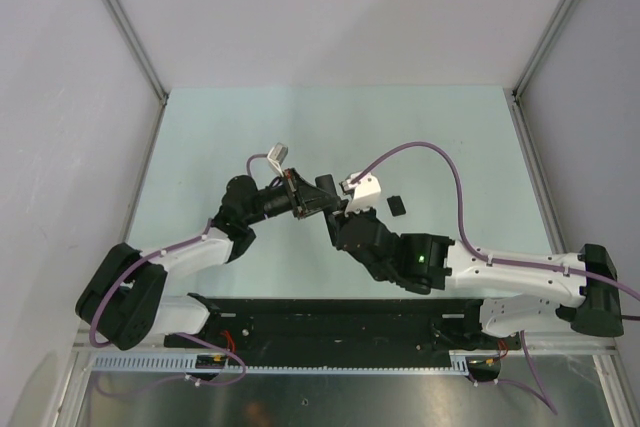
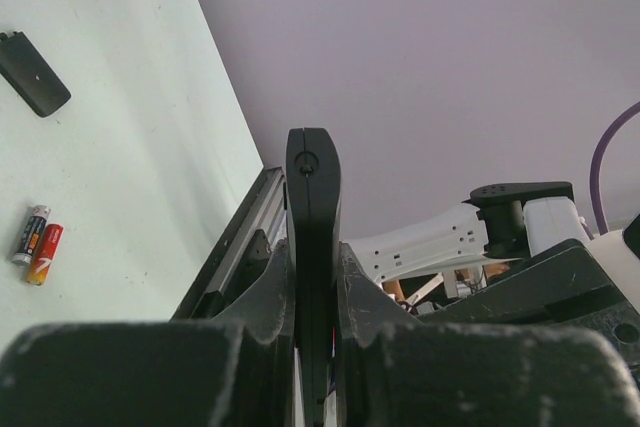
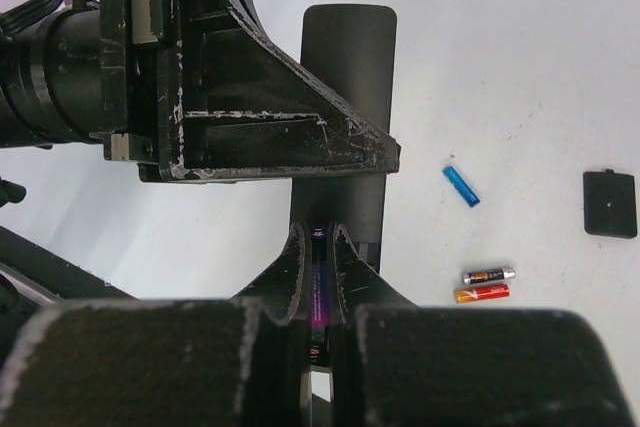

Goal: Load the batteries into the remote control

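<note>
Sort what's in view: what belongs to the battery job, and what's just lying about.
Job: remote in left gripper; purplish piece, likely a battery, in right gripper; red battery; dark battery; blue battery; black cover.
Lying about: nothing else on the table.

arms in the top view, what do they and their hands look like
The left arm and right arm have white links between bulky black joints, with a purple cable along each. The right arm has a small green light. The left hand and right hand are black, with chunky fingers scuffed whitish at the edges.
</note>
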Controlling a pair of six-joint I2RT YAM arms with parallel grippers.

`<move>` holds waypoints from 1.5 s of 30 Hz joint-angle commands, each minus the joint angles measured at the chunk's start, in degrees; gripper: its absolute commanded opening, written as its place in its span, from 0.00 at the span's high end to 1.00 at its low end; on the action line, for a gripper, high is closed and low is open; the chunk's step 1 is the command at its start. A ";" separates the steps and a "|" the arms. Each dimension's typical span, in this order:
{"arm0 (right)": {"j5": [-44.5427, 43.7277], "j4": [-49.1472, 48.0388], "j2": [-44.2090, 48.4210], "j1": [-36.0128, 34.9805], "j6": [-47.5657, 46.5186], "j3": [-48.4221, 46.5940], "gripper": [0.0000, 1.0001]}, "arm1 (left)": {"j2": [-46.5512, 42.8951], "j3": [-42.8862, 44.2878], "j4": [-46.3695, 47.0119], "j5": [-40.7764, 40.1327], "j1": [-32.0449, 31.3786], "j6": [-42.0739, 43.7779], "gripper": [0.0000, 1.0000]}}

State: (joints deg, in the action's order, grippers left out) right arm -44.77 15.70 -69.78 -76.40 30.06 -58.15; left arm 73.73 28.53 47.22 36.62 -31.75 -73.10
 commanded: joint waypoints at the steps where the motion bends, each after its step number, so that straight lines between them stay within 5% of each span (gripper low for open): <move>1: -1.37 1.43 -0.10 -0.94 1.93 -2.23 1.00 | -0.43 3.37 2.52 0.29 -0.33 -0.55 1.00; 45: 15.15 7.76 -5.28 4.15 10.36 -2.23 1.00 | -2.37 9.08 2.53 -1.90 -0.07 -0.11 1.00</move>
State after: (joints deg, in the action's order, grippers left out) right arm -36.80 21.12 -72.38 -71.81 38.00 -60.47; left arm 73.84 31.33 40.64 34.74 -31.24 -69.45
